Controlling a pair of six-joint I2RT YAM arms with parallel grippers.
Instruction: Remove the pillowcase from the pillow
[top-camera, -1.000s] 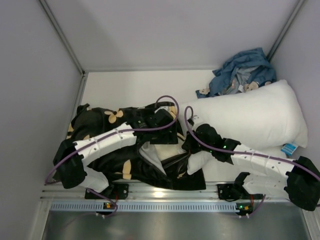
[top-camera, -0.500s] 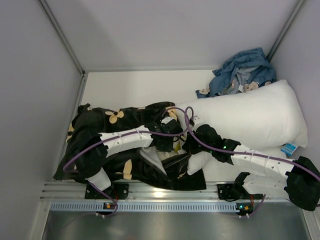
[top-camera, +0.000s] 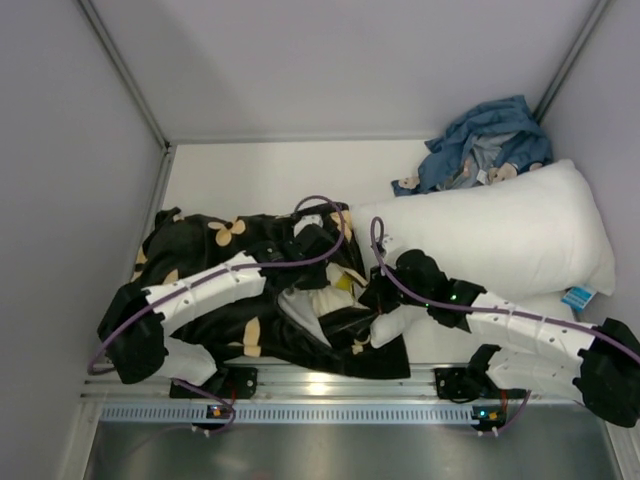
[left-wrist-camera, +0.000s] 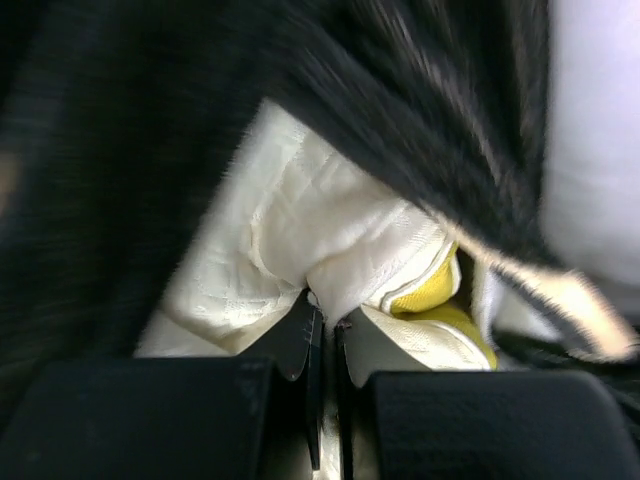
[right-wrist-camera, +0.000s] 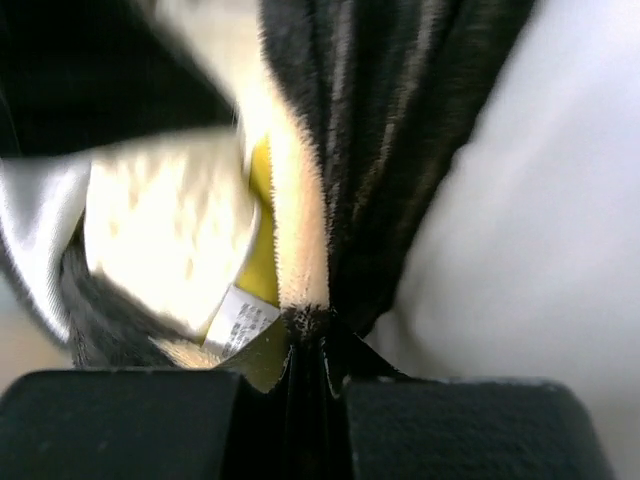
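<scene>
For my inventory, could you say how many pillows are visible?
2: cream pillow inside the pillowcase, centre; large white pillow, right.

The right gripper (right-wrist-camera: 308, 345) has its jaws pressed together on a fold of the black pillowcase (right-wrist-camera: 400, 110), where a fuzzy cream edge runs down to the fingertips. Left of the fold the cream pillow (right-wrist-camera: 165, 240) bulges out, blurred, with yellow trim (right-wrist-camera: 262, 250) and a small white label (right-wrist-camera: 238, 320) near the jaws. A white pillow (right-wrist-camera: 540, 230) fills the right side, against the pillowcase.
</scene>
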